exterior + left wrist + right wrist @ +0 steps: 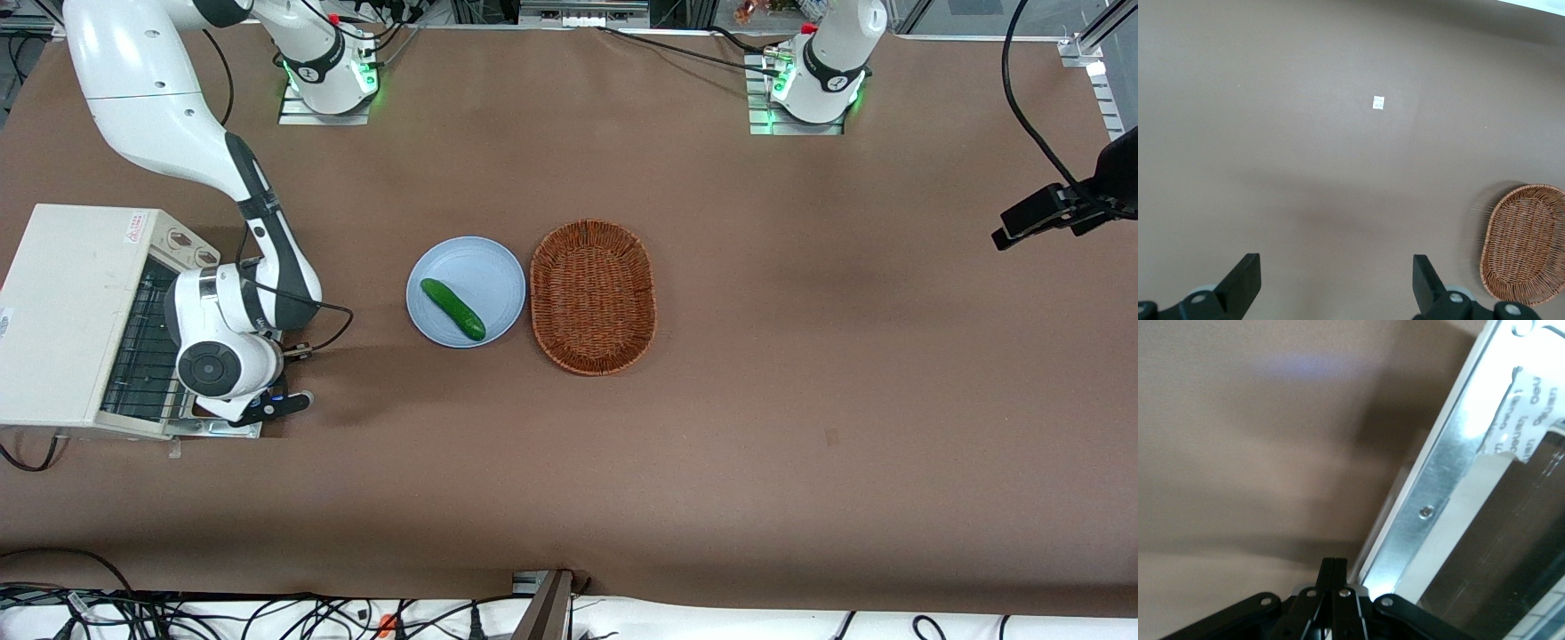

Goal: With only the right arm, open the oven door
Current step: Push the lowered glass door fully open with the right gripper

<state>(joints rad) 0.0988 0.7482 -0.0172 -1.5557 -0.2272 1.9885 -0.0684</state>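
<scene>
The cream-white toaster oven (62,311) stands at the working arm's end of the table. Its door (213,428) is swung down from the oven's front, and wire racks (142,356) show in the opening. In the right wrist view the door's silver frame (1431,500) and dark glass (1491,547) lie just beside my gripper (1333,570). The right arm (222,347) reaches down in front of the oven. Its gripper (283,404) is low at the door's outer edge, fingers shut together with nothing between them. The arm hides most of the door; I cannot make out the bar handle.
A light blue plate (484,267) with a green cucumber (452,308) sits mid-table. A brown wicker basket (593,296) stands beside it and also shows in the left wrist view (1525,243). The two-knob panel (182,245) is beside the oven opening.
</scene>
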